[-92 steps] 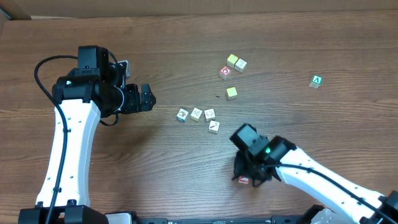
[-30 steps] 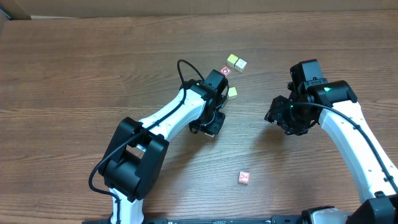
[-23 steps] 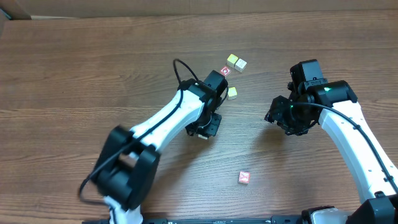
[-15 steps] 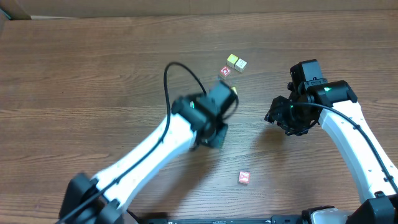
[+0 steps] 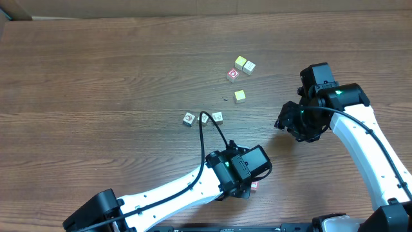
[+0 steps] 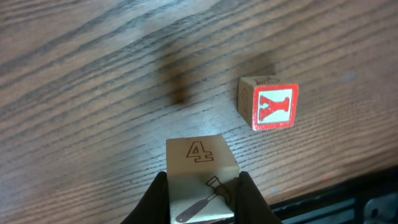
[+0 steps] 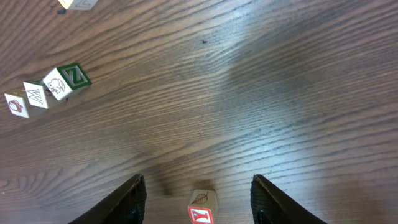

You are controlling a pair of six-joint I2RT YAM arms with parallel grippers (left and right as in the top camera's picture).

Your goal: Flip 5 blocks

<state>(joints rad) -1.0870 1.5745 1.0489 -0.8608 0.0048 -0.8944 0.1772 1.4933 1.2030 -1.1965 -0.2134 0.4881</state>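
Observation:
My left gripper [image 6: 202,198] is shut on a pale block [image 6: 196,155] printed with a "4" and a brush. It hangs just above the table near the front edge. A block with a red "Y" face [image 6: 268,104] lies a little ahead and to the right of it, apart from the held block; overhead its red face [image 5: 255,186] peeks out beside the left wrist. Three more blocks [image 5: 205,118] lie in a row mid-table, also seen from the right wrist [image 7: 35,94]. A red-marked block [image 5: 232,75] lies farther back. My right gripper [image 7: 198,182] stands open and empty at the right [image 5: 288,124].
Two yellow-topped cubes lie at the back: one paired with a white cube and a single one [image 5: 239,96]. The left arm [image 5: 193,187] stretches along the front edge of the table. Bare wood lies between the two grippers.
The left arm has swung from the block row toward the front edge, carrying one block, and now sits beside the red "Y" block. The right arm has risen and moved aside.

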